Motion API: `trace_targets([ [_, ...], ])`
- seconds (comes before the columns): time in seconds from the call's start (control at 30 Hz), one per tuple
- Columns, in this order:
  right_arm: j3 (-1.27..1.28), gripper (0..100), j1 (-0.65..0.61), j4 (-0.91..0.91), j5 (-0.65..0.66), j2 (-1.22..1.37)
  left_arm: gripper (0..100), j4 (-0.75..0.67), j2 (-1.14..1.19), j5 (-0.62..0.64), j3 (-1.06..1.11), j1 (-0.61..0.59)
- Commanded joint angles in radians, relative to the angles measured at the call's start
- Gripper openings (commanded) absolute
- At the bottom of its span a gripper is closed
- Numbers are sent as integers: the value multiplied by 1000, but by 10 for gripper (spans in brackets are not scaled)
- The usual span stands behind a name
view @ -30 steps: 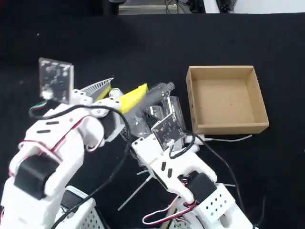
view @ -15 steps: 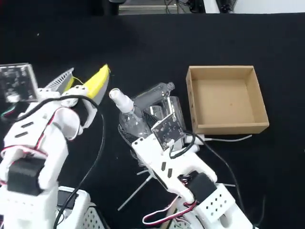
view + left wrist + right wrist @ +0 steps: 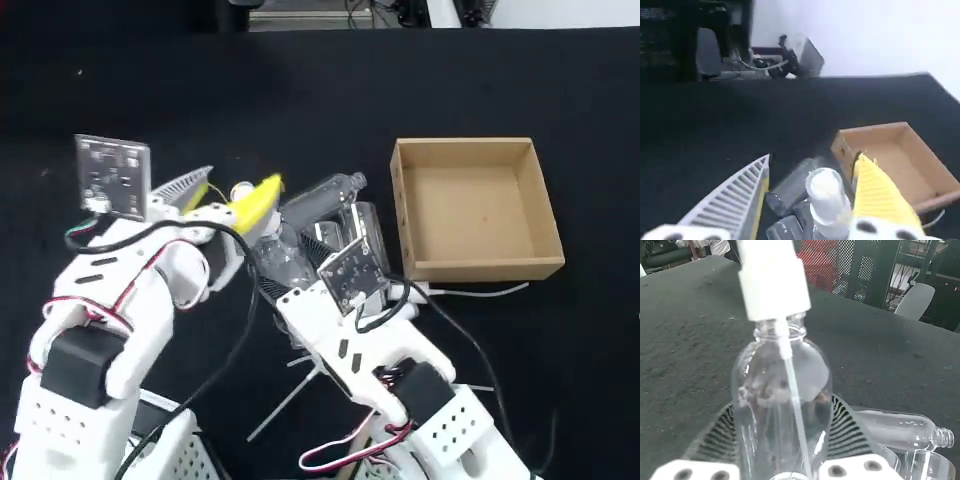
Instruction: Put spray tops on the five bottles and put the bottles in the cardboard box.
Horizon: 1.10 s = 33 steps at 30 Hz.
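My right fingers [image 3: 847,440] clamp the upright bottle [image 3: 782,390]; my left fingers [image 3: 880,197] stand spread wide around its spray top [image 3: 824,186], cardboard box [image 3: 485,268] at 3 o'clock

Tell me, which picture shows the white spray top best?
The right wrist view: the spray top sits close up at the bottle's neck, its tube hanging inside. The left wrist view shows the spray top from above. The high view shows a small white cap.
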Motion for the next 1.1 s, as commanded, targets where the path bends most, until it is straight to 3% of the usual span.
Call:
trace_targets([
  [0.0, -21, 11, -3, -31, -3, -22, 253, -23, -14, -38, -50, 16],
  [0.27, -18, 11, -3, -29, 2, -22, 253, -11, -14, -37, -283, -130],
  [0.43, -35, 11, 63, 8, 3, -22, 256, 87, -5, -37, -317, -326],
  [0.53, -113, 11, 203, 86, 0, -22, 255, 98, -3, -38, -168, -483],
  [0.67, -266, 11, 425, 221, 3, -18, 253, -60, -14, -37, 160, -579],
  [0.77, -392, 11, 582, 307, 8, -12, 253, -201, -14, -29, 374, -578],
  [0.87, -495, 11, 761, 359, 100, -4, 253, -328, -14, -28, 530, -535],
  [1.07, -578, 11, 1125, 295, 261, 189, 253, -473, -14, -28, 696, -486],
])
